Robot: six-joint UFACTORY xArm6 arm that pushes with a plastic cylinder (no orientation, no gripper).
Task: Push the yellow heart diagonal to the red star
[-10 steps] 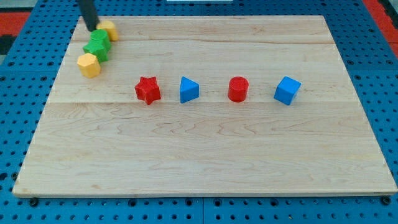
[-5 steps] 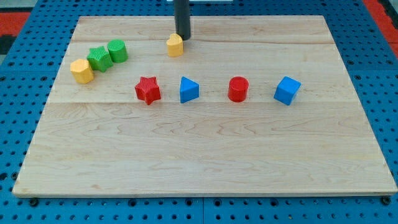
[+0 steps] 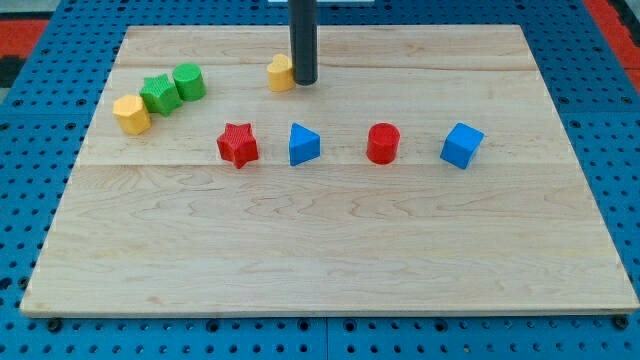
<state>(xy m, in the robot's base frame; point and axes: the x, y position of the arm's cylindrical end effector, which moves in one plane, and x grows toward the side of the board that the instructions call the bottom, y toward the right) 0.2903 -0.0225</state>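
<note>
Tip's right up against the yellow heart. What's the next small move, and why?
Probably none, or just a slight back-off toward the view's right. The yellow heart already sits up and to the view's right of the red star, which reads as diagonal. My tip is at the heart's right side, apparently touching it. Pushing on toward the view's left would bring the heart over the star.

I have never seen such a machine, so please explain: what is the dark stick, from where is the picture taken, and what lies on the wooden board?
The dark stick is the end of a robot arm. It has no hand and holds nothing; it only pushes blocks with my tip. One camera looks down at the wooden board at an angle; where it is mounted is not known. My tip stands against the right side of the yellow heart. Below it is a row: red star, blue triangle, red cylinder, blue cube. At the left: yellow block, green star, green cylinder.
</note>
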